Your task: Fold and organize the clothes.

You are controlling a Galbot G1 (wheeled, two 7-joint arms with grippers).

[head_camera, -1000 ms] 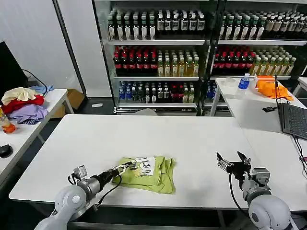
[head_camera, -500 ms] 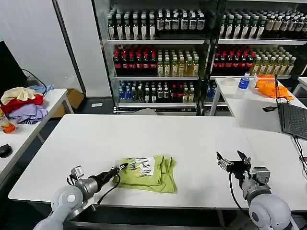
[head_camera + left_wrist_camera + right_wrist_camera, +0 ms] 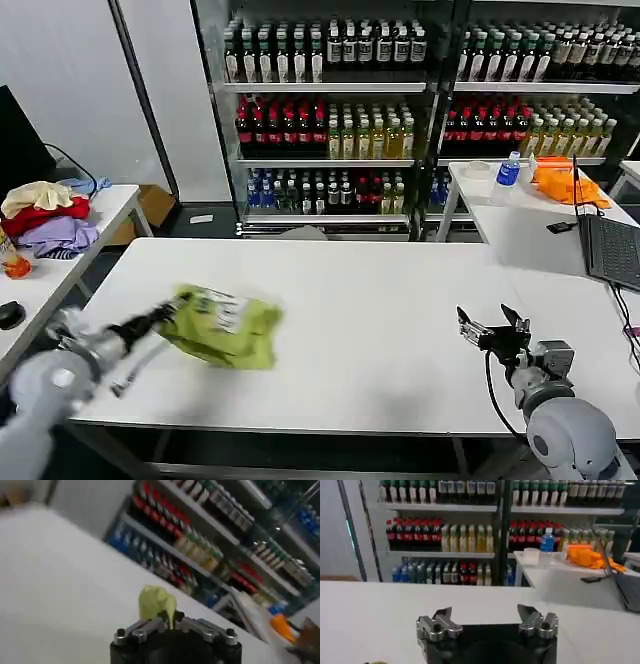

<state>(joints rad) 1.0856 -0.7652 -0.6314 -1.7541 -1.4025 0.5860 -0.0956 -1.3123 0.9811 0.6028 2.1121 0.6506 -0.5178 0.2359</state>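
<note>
Left gripper (image 3: 165, 313) is clamped on one end of the soft lime-green short-sleeved T-shirt (image 3: 222, 326), a bunched bundle with a white patch on top, held at the left part of the white rectangular table (image 3: 360, 300). From the left wrist, a tuft of the lime fabric (image 3: 156, 602) sticks up between the closed fingers. Right gripper (image 3: 493, 331) waits near the table's front-right corner with its fingers spread apart, well clear of the shirt; the right wrist view shows both fingers (image 3: 440, 622) parted over bare tabletop.
</note>
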